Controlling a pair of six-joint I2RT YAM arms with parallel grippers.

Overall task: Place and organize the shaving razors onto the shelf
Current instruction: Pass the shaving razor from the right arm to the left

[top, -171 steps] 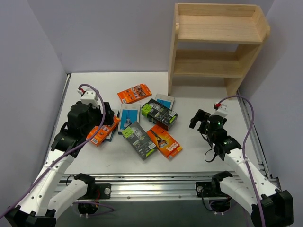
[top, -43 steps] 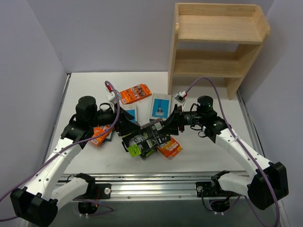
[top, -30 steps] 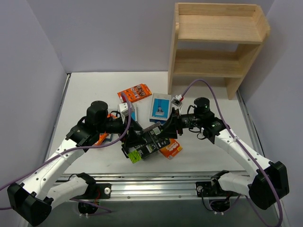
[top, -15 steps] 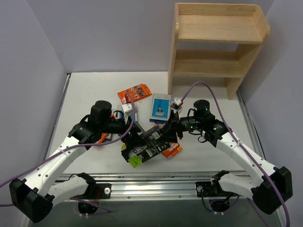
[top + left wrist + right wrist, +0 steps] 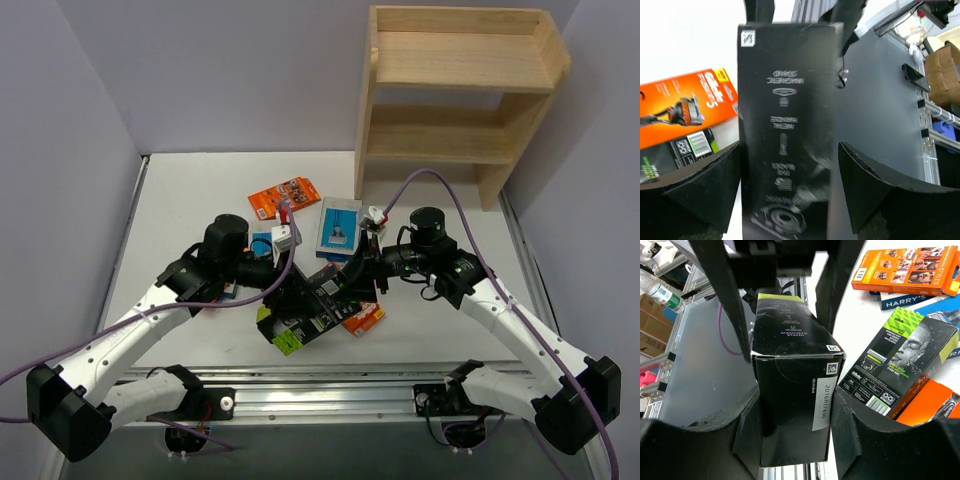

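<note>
Over the white table (image 5: 180,190), a handover seems in hand: the left gripper (image 5: 789,165), arm stretched low toward centre, and the right gripper (image 5: 795,410), reaching in opposite, both pinch one black box (image 5: 790,340) above the loose packs (image 5: 284,196), so next one must let go before the carry to the shelf (image 5: 455,140).

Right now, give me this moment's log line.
left gripper: shut on black box | right gripper: shut on same box | shelf: no packs visible
</note>
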